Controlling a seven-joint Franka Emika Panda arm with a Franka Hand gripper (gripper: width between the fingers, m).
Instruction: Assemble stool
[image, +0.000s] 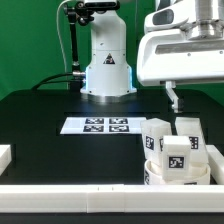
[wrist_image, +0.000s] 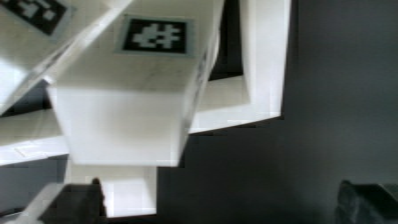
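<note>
1. Nearest the exterior camera, the white plastic round stool seat (image: 160, 171) is seen with tagged white stubby leg blocks (image: 178, 150) standing on it.
2. Above, the two-finger gripper (image: 173, 97) is held wide, empty.
3. Beyond lies the flat marker board (image: 97, 125).
4. Legs are best checked for seating before regrasping.

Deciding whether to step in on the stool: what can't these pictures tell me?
- Seat: exterior view, mostly hidden behind the legs and the front rail.
- Whether the legs are seated: hidden in both views.
- Gripper: exterior view, one finger visible, too small; wrist view, only blurred fingertips at the edge.
</note>
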